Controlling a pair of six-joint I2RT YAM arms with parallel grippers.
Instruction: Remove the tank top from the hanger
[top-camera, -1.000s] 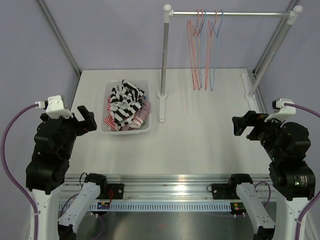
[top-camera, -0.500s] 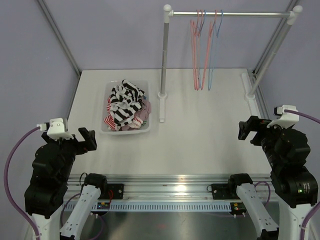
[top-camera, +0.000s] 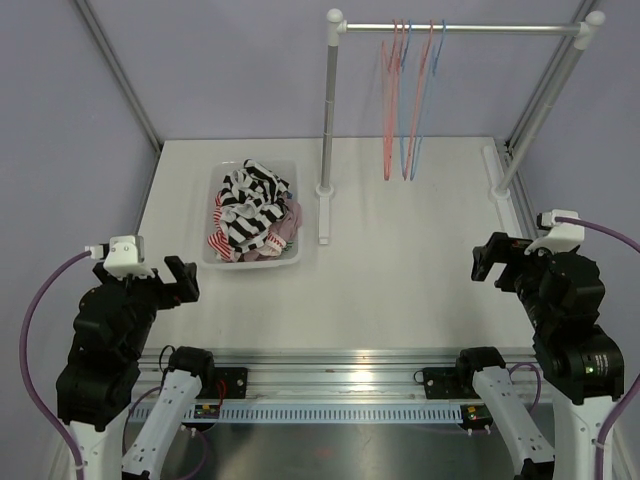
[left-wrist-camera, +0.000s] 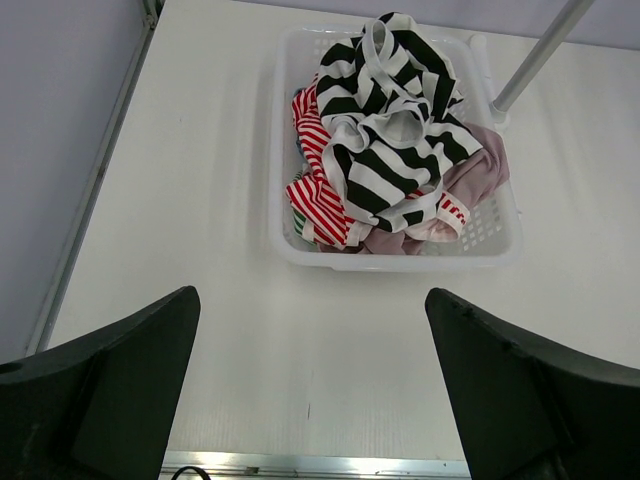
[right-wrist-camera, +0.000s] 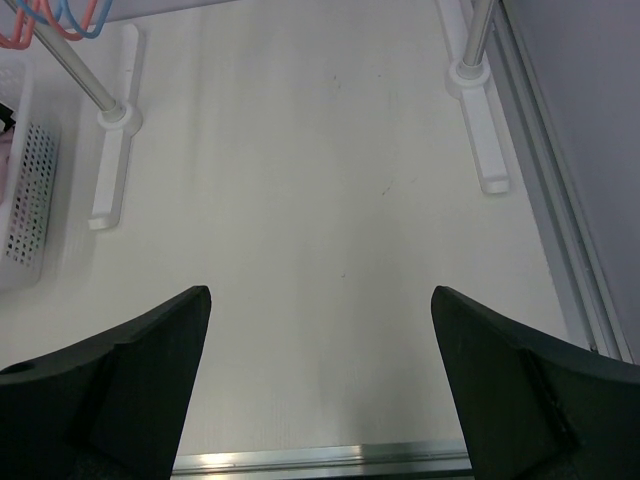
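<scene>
The striped top (left-wrist-camera: 385, 130) hides the garments beneath it in the basket (left-wrist-camera: 420, 258); the right wrist view crops the basket.

White basket (left-wrist-camera: 400, 263) on the table (top-camera: 400, 260) — just left of the clothes rack (top-camera: 328, 100) upright post.

The top camera looked down from high and far behind the near edge of the table (top-camera: 400, 270), the basket (top-camera: 250, 260) left of centre. The left wrist camera sat close, facing the basket; the right wrist camera faced the table right of it, sharing only the basket's edge.
</scene>
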